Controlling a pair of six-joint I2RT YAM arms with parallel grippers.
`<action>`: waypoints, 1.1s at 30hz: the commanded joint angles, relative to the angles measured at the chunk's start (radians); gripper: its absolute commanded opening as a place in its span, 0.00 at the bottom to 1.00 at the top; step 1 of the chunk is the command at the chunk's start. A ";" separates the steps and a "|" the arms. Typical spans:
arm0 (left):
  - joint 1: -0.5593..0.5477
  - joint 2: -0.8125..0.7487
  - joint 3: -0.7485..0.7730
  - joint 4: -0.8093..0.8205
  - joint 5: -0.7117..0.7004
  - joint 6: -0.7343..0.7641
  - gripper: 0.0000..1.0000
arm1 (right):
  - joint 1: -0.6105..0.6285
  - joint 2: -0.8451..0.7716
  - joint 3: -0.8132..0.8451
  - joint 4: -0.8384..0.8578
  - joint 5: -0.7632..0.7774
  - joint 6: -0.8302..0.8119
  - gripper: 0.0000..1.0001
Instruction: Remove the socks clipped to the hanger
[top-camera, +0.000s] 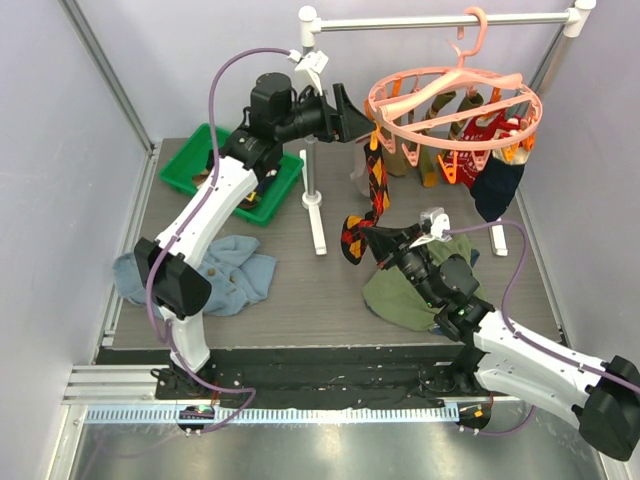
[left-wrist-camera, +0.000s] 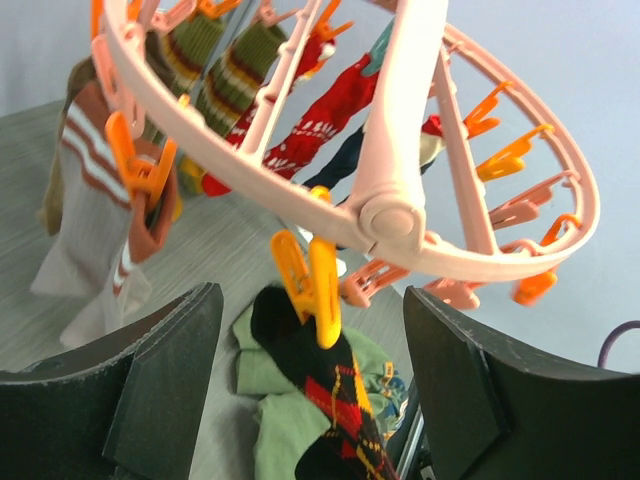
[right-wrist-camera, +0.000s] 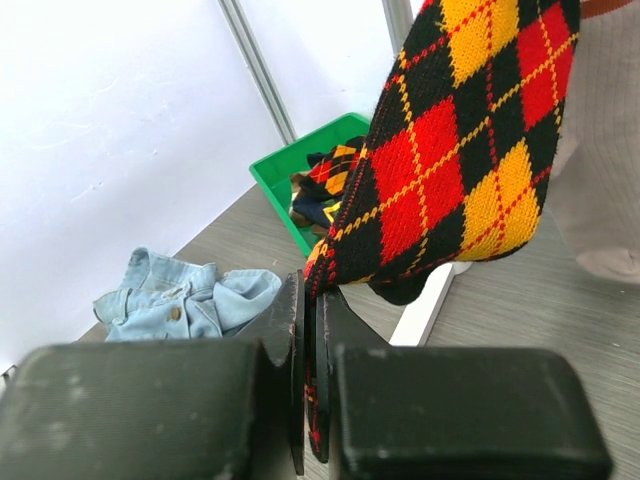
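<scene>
A knitted argyle sock (right-wrist-camera: 450, 150) is pinched in the right gripper (right-wrist-camera: 310, 340). The left gripper (top-camera: 352, 112) is spread wide at the round hanger's (left-wrist-camera: 390, 215) nine o'clock.

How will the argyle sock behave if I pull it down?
Probably floppy and stretchy: the argyle sock hangs limp from its peg. The hanger hangs free, so it may tilt before the peg releases. The right gripper pinches knit; slipping seems unlikely.
</scene>
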 joint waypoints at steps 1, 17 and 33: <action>0.000 0.027 0.057 0.097 0.064 -0.035 0.74 | 0.004 -0.026 -0.004 0.035 -0.030 0.017 0.01; 0.000 0.101 0.011 0.280 0.182 -0.127 0.68 | 0.005 -0.033 -0.008 0.052 -0.033 0.014 0.01; 0.010 0.136 -0.090 0.514 0.288 -0.263 0.68 | 0.005 -0.020 -0.001 0.060 -0.040 0.016 0.01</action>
